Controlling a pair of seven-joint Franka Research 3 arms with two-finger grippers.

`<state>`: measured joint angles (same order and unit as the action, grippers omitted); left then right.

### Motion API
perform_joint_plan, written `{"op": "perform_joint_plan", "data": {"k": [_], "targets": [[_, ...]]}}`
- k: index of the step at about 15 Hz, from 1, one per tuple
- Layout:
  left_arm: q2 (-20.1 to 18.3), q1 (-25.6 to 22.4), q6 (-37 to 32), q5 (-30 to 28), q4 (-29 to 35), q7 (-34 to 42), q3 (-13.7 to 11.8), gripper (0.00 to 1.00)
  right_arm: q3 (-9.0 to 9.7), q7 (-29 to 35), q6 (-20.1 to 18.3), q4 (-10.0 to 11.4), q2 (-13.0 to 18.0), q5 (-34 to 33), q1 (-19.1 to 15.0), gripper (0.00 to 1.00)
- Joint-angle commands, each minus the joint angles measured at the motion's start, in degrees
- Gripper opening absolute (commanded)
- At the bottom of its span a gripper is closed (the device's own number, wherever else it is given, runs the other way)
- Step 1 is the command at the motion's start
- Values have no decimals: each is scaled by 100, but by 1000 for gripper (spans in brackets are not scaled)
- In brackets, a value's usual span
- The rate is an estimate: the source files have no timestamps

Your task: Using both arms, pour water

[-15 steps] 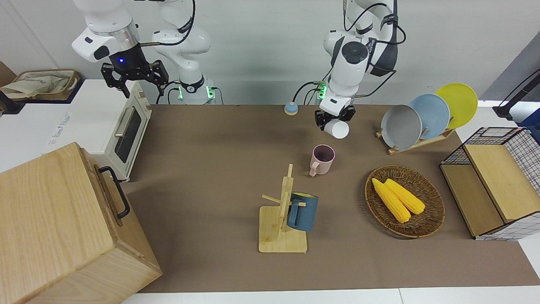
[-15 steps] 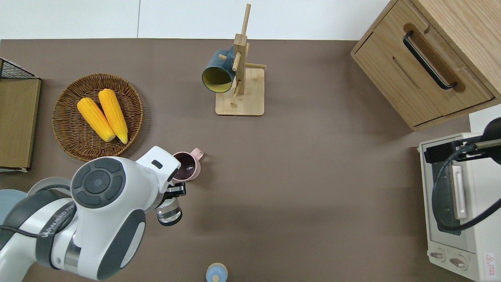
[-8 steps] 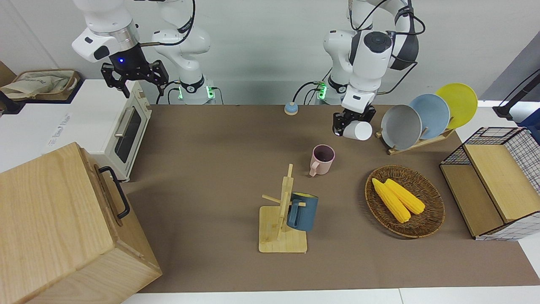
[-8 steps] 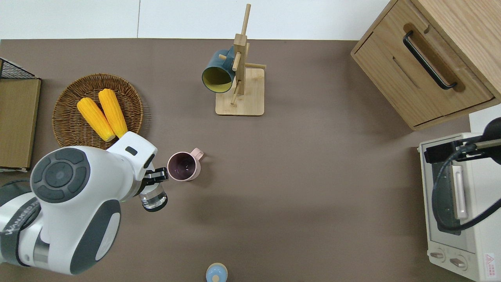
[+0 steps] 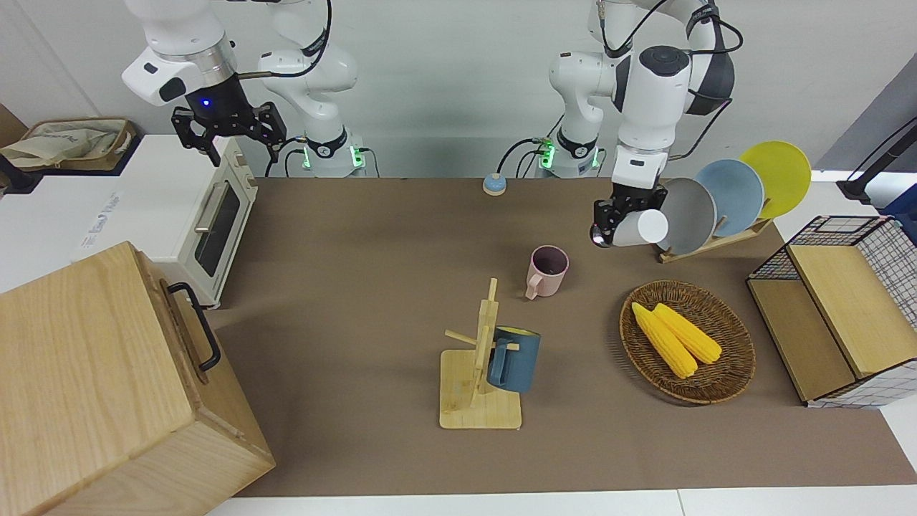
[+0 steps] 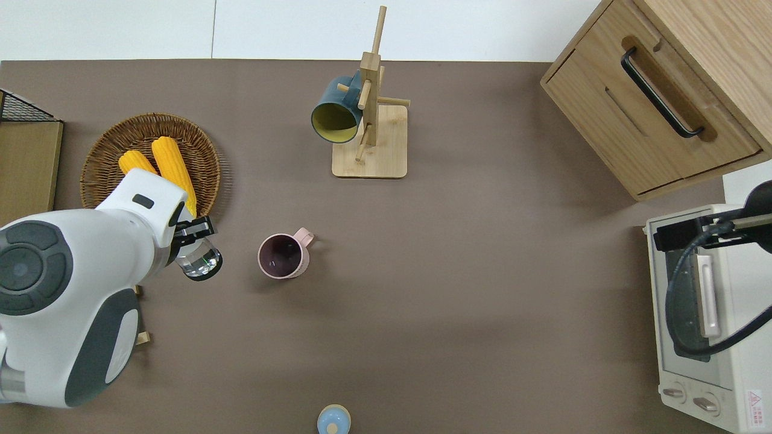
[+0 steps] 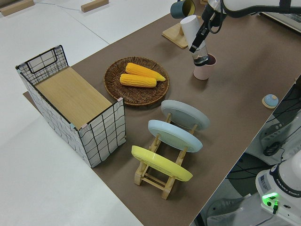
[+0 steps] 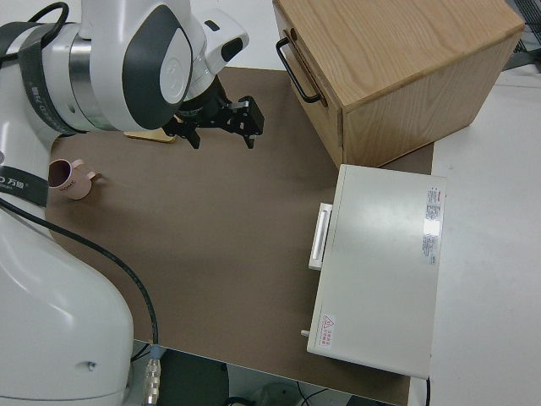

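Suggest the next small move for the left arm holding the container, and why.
Probably tip the container upright and lower it onto bare table. The left tool holds it tilted on its side, over the table between the pink mug and the basket, not over the mug, so no pour could land there.

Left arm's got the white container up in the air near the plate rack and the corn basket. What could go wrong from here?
1. The left gripper holds the white container with a clear end tilted on its side over the table beside the corn basket; any water left may spill onto the table.
2. In the front view the container sits close to the grey plate; a swing that way may knock the plate rack.
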<state>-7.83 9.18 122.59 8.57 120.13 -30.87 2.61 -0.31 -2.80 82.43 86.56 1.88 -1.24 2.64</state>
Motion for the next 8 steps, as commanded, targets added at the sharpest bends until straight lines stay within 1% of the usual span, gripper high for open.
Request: {"op": "perform_joint_plan", "data": {"k": [1,2,3,5,7,8], "targets": [[308,-196,212,548,-612,-454,29,0,22,96,28,37,31,-25,0,990],[413,-327,308,601,-779,-515,29,0,22,96,28,46,31,-25,0,990],[484,-468,388,610,-894,-525,81,0,22,96,28,37,31,-25,0,990],[545,-679,502,733,-1026,-473,90,0,22,96,28,37,31,-25,0,990],[625,-1030,791,847,-1105,-402,90,0,22,96,28,37,31,-25,0,990],[651,-1197,914,900,-1123,-254,90,0,22,96,28,37,31,-25,0,990]]}}
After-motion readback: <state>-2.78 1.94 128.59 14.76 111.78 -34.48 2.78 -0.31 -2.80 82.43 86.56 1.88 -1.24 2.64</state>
